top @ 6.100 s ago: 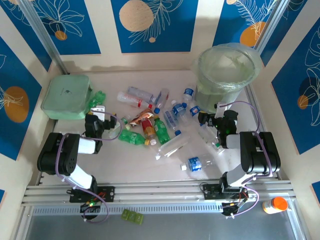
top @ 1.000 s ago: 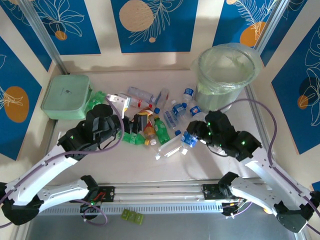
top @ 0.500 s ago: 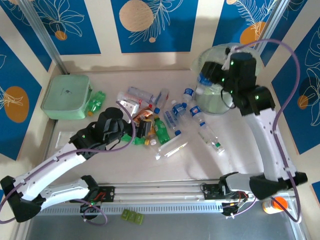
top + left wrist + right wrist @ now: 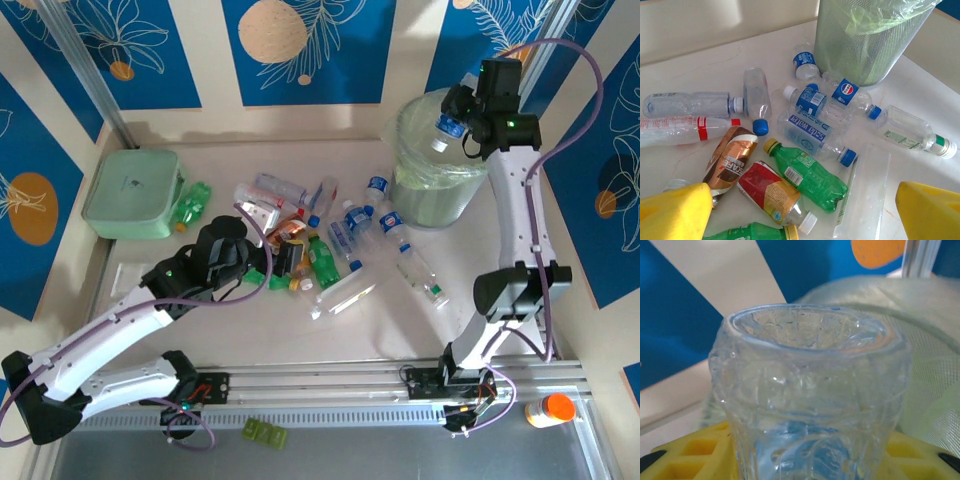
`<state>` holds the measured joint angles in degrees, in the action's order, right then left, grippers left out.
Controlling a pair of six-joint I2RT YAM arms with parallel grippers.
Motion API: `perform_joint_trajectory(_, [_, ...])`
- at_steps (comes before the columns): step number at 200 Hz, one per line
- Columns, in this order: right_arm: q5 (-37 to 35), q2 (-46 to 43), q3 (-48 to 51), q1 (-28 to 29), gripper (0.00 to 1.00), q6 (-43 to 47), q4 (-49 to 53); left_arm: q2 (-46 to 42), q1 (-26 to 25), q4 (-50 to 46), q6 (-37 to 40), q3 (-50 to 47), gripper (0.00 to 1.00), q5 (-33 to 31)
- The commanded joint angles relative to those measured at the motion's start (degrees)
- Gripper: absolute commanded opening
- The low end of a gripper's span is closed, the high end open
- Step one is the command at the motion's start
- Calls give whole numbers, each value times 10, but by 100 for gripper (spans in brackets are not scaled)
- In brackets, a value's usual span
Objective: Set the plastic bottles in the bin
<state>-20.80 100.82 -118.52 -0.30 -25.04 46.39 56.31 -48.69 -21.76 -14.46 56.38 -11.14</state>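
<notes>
Right gripper is up high at the far right of the table, clenched around a clear blue-labelled bottle that hangs over the mouth of the bin. From the right wrist camera I see that bottle's ribbed clear base between the yellow fingers, with the pale green liner behind it.

Left gripper is well up over the heap in the middle of the table, jaws spread wide and holding nothing. Its yellow fingertips frame the bottom corners of its own camera view.

The other plastic bottles lie on their sides on the tabletop, between the mint-green box and the bin. Well below the left gripper lie a green bottle, a red-labelled bottle and a brown-labelled one, touching one another. Several clear bottles with blue caps lie nearer the foot of the bin, one right against its wall. Another green bottle lies just beside the box. A small orange-and-white bottle lies well apart, beyond the near rail at the right.
</notes>
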Motion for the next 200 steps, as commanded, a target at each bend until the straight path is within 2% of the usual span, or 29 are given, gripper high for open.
perform_joint_trajectory(1, [16,21,-17,-4,48,2,38,-9,-5,17,12,-4,94,-7])
perform_joint_trajectory(61, [42,92,-26,-4,49,-14,78,-10,-5,19,14,-5,94,-10])
perform_joint_trajectory(110, [52,217,-150,-2,50,-16,180,-9,-5,20,16,-5,94,-13])
perform_joint_trajectory(138, [62,255,-179,-1,53,-12,198,-8,-6,20,17,-6,95,-13])
perform_joint_trajectory(171, [80,278,-200,-3,61,-8,213,-8,-6,19,20,-6,95,-16])
perform_joint_trajectory(188, [79,281,-211,-4,75,-2,224,-10,-6,19,22,-6,94,-10])
perform_joint_trajectory(200, [77,277,-215,-4,81,2,228,-10,-6,20,22,-6,94,-11])
